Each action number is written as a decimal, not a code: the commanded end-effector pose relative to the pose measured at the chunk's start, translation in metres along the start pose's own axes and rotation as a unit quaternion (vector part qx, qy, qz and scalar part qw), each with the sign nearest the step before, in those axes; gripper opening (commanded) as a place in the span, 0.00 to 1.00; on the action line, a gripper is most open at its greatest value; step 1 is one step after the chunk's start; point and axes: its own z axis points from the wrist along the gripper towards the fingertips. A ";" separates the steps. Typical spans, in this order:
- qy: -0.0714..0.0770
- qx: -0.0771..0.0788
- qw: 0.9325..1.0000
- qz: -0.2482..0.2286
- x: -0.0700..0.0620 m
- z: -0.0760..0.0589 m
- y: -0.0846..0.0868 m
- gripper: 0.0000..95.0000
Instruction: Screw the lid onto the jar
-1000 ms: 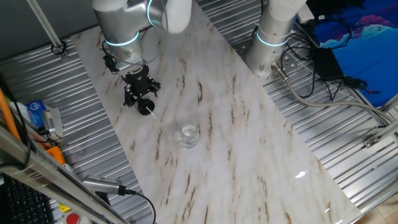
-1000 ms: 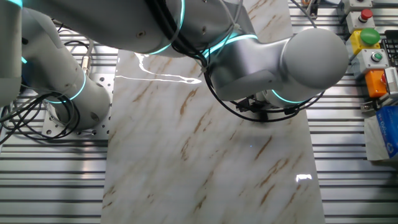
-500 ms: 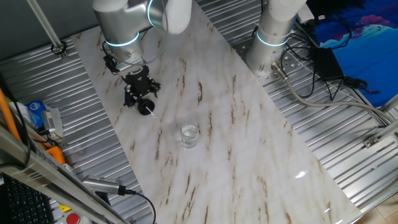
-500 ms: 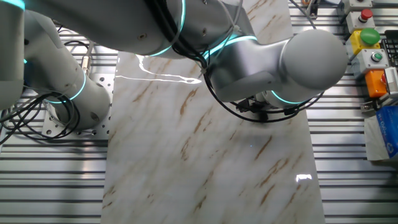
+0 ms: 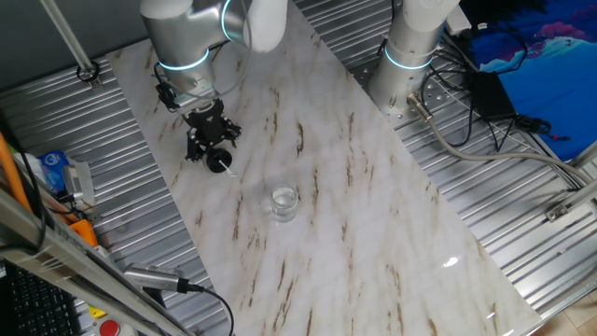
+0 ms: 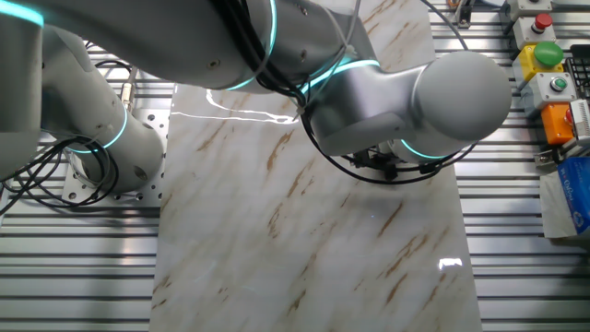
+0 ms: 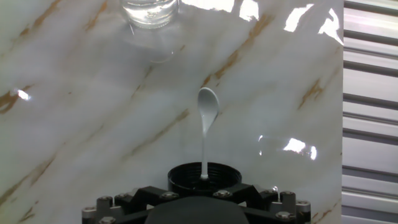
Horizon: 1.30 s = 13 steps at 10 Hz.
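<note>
Black lid (image 7: 204, 178) at claw (image 5: 213, 149) near bench's left edge; grip cannot be told. Next: make sure of grip on lid, move over jar (image 5: 284, 203), lower, twist.

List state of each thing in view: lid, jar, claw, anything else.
lid: at the claw, off the jar, a white spoon-like piece sticking out from it
jar: upright on the marble table, open, no lid on, apart from the claw
claw: low over the table, at the lid; grip cannot be told
</note>
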 end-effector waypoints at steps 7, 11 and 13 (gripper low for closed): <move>-0.010 0.003 1.000 0.002 -0.002 0.002 -0.001 1.00; -0.012 0.004 1.000 0.000 -0.002 0.003 -0.001 1.00; -0.017 0.005 1.000 -0.001 -0.002 0.004 -0.001 1.00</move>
